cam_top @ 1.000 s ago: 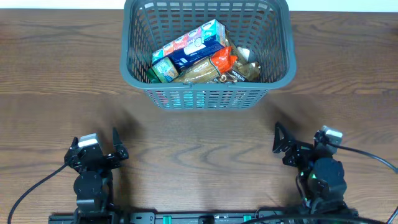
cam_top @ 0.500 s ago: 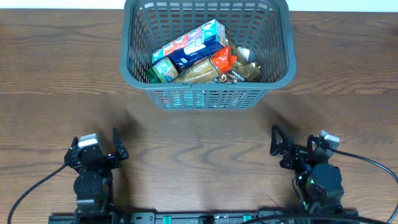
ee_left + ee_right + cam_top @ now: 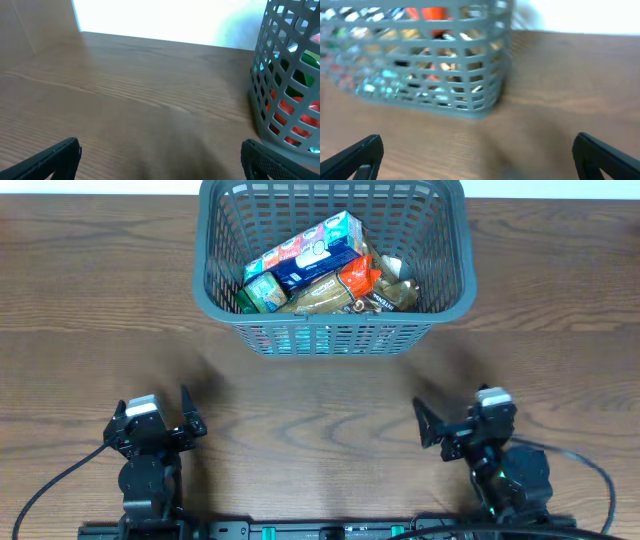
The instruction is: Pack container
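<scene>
The left gripper is sitting low at the near left of the table, pointing toward the far edge, its 2 fingers spread wide and gripping nothing; the left wrist view is showing only wood between them. The right gripper is crouching at the near right, turned a little toward the left, its jaws likewise wide apart and empty. The container is standing at the far middle of the table, well apart from both arms, with open wood lying between it and them and out to either side. Inside it a blue and white box, an orange packet, a green packet and a brown packet are lying piled together below the rim.
</scene>
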